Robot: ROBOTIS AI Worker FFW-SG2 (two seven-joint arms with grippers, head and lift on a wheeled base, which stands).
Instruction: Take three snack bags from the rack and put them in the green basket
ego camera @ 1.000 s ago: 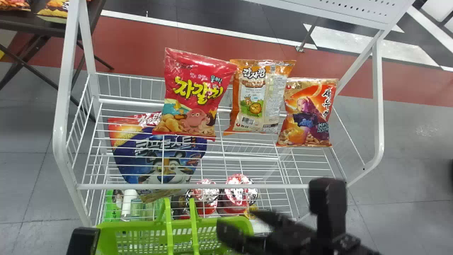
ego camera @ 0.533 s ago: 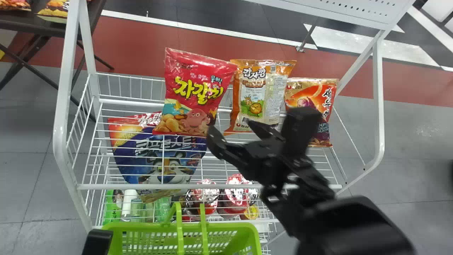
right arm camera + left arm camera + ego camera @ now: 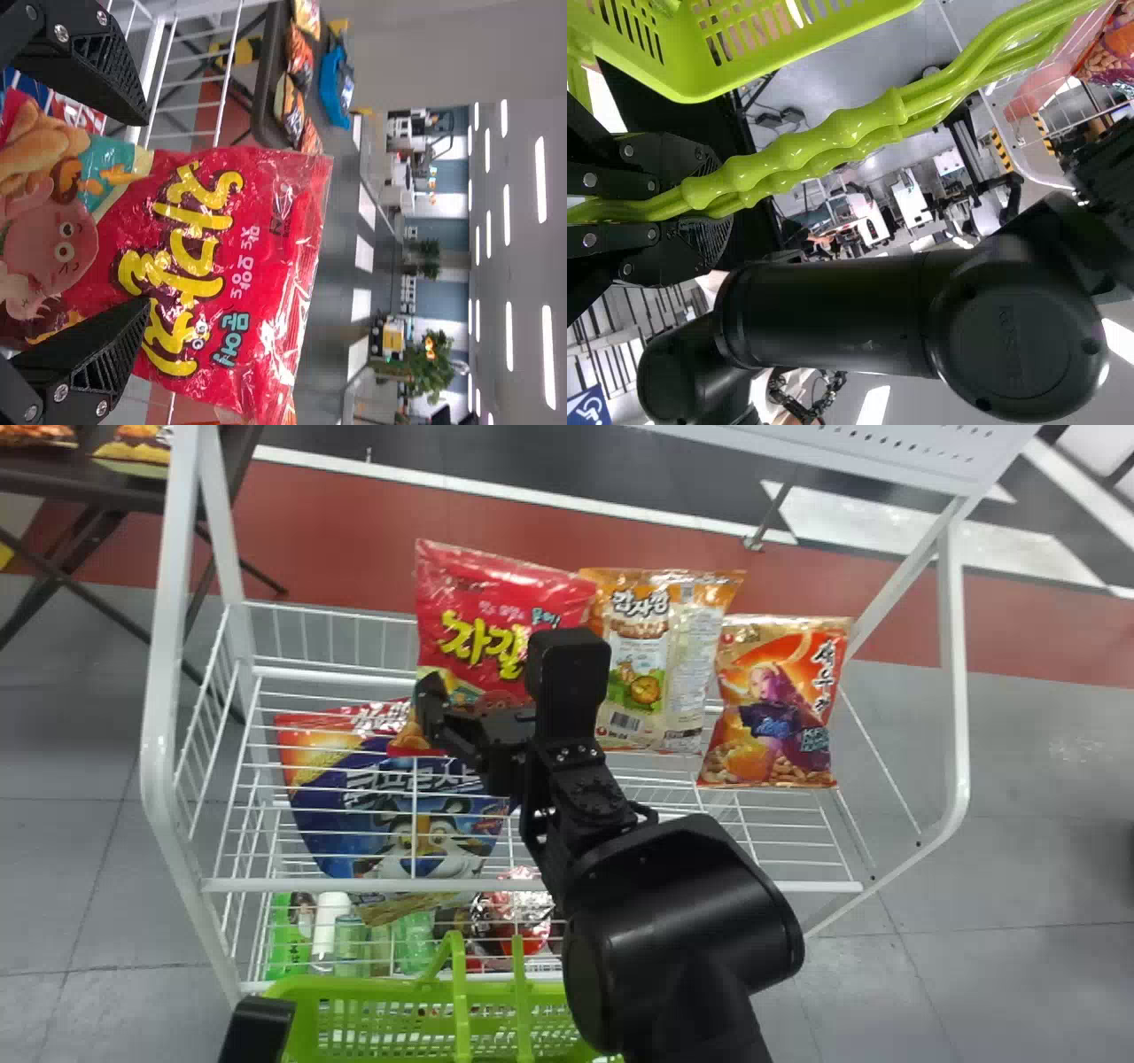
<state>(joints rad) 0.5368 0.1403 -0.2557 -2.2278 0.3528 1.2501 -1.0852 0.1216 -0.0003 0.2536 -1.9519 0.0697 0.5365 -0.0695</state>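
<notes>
Grey floor (image 3: 1019, 824) with a red band (image 3: 337, 540) lies under and beyond a white wire rack (image 3: 155, 735). On its upper shelf, three snack bags stand side by side: a red bag (image 3: 478, 620) at left, an orange-and-cream bag (image 3: 638, 664) in the middle and an orange bag (image 3: 771, 717) at right. Their broad faces are turned towards the near side, presumably for easy access. The right pincer (image 3: 146, 211) is spread at the red bag, one finger towards each side edge, an arrangement suited to squeezing it across its width; contact cannot be determined. The left pincer (image 3: 719, 199) is pressed together on the paired handles (image 3: 824, 146) of the green basket (image 3: 310, 992), holding it at the rack's near side, probably to shorten each transfer. Closing too lightly could let the slick wrapper slip.
</notes>
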